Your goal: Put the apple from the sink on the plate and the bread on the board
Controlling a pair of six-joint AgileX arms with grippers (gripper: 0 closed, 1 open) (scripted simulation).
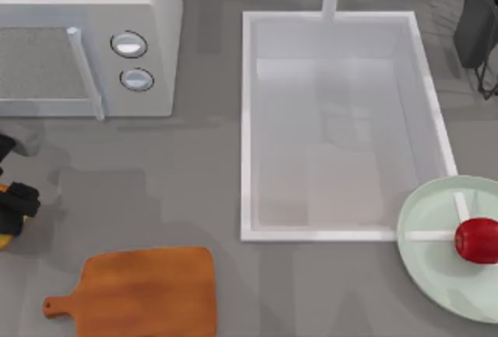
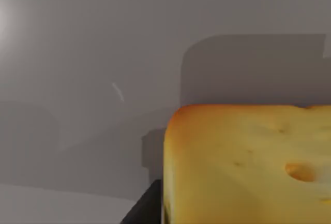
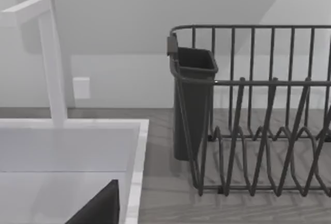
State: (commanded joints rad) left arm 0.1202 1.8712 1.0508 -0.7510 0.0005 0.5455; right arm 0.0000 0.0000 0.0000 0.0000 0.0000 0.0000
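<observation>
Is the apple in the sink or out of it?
Out. The apple rests on the plate beside the sink, whose basin holds nothing in the top view.

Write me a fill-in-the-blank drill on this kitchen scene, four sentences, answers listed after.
1. The apple rests on the pale green ____.
2. The board has its handle pointing to the table's ____ side.
3. The left pincer, at the table's left edge, carries the ____.
4. The sink basin holds ____ food.

Missing words: plate; left; bread; no
</observation>
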